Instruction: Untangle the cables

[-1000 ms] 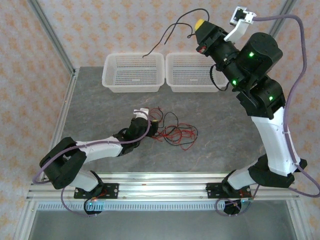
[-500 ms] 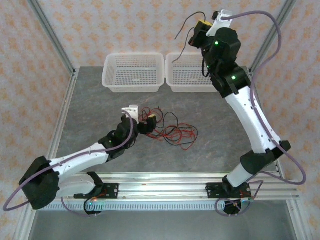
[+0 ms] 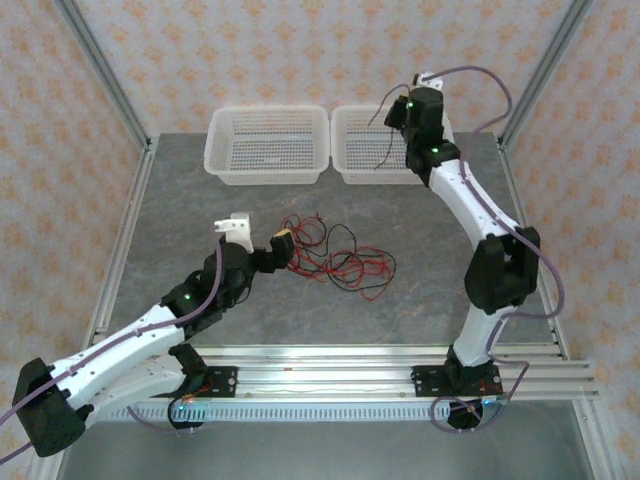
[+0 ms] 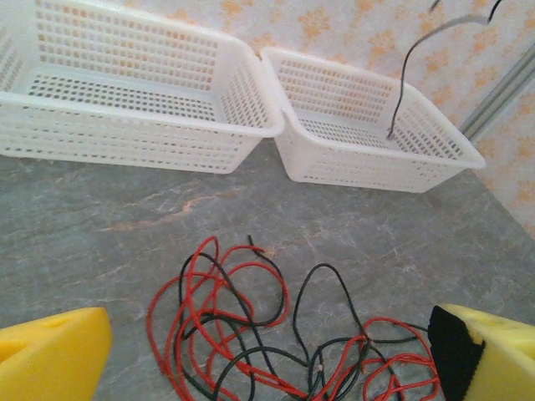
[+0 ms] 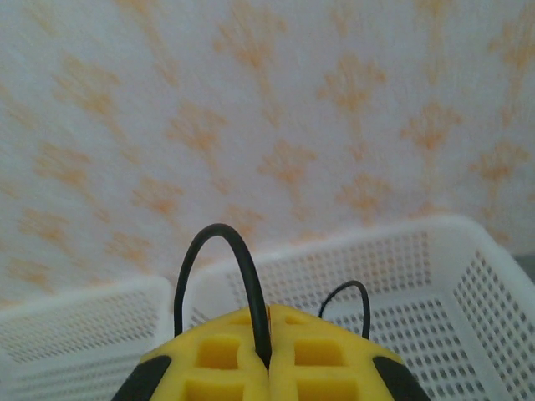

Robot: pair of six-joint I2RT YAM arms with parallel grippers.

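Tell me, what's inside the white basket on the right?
A black cable hangs into the right basket from the right gripper; nothing else shows. The right arm hides its right side from above.

The cables [image 4: 251,334] are red and black, lying on a table [image 3: 430,260] of grey veined like marble. Along its far edge the baskets [image 4: 125,146] are white with a perforated grid. The wall [image 3: 250,50] is pale with orange floral motifs, and the left gripper [image 4: 267,355] and right gripper [image 5: 267,338] have yellow fingers [image 4: 50,355].

Walls: cream wallpaper with orange floral motifs [image 3: 250,50]
Table: grey marbled stone-look tabletop [image 3: 420,300]
Frame: silver aluminium corner posts [image 3: 100,70]
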